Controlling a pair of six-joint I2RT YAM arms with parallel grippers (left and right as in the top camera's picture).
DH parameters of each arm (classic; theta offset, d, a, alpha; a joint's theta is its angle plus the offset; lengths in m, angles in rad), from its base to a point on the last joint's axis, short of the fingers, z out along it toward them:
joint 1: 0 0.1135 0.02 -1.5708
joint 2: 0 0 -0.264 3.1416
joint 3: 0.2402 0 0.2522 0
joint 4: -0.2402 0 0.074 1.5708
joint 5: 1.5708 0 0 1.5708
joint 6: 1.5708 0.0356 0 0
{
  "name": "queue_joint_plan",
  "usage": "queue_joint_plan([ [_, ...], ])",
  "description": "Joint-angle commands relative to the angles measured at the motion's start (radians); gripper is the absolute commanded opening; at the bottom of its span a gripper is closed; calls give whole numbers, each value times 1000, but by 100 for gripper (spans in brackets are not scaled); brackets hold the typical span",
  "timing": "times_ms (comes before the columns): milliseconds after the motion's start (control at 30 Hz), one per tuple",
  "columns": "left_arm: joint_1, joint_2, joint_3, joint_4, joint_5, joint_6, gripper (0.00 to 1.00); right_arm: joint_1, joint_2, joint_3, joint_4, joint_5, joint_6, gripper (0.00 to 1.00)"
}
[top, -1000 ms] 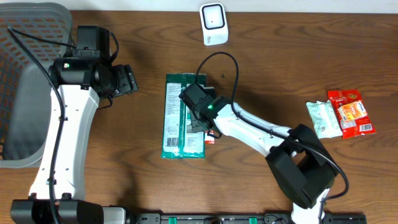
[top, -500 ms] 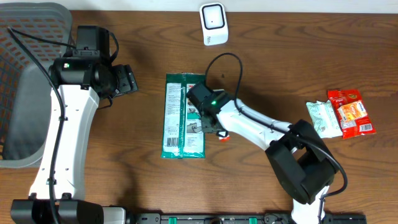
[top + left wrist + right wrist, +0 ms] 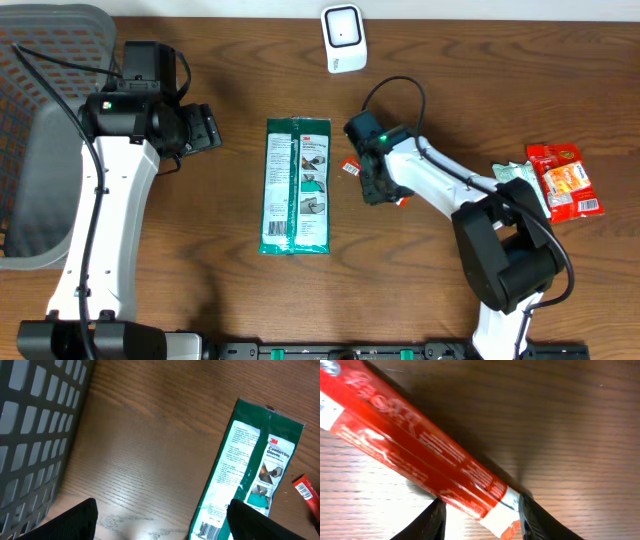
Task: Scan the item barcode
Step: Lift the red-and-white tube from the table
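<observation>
The item, a slim red packet (image 3: 415, 445), lies slantwise between my right gripper's (image 3: 482, 515) fingers, low over the wooden table. Its white-tipped end touches the right finger (image 3: 537, 520), and a gap shows at the left finger, so the jaws stand open. From overhead the right gripper (image 3: 378, 185) covers the packet's middle, with its red ends (image 3: 350, 168) sticking out. The white scanner (image 3: 343, 38) stands at the table's far edge. My left gripper (image 3: 205, 130) hangs wide open and empty at the left.
A green glove package (image 3: 296, 185) lies flat left of the right gripper, its barcode (image 3: 210, 530) by the left wrist's view edge. Red snack packs (image 3: 565, 180) and a white-green packet (image 3: 520, 190) lie at the right. A grey basket (image 3: 40, 130) stands at the far left.
My right gripper has moved from over the green package to the right with the red packet, and its jaws have widened. The left arm has not moved.
</observation>
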Motion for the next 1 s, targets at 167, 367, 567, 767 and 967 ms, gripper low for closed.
queue_joint_plan([
  [167, 4, -3, 9, -4, -8, 2, 83, -30, 8, 6, -11, -39, -67, 45],
  [367, 4, -3, 9, -4, -8, 2, 83, -30, 8, 6, 1, -39, -115, 43],
  [567, 4, -3, 9, -4, -8, 2, 83, -27, 8, 6, -7, -63, -184, 36],
  [767, 4, -3, 9, -4, -8, 2, 83, -26, 8, 6, -5, -102, -188, 42],
  [967, 4, -3, 9, -4, -8, 2, 83, -23, 5, 39, -12, -77, -231, 52],
])
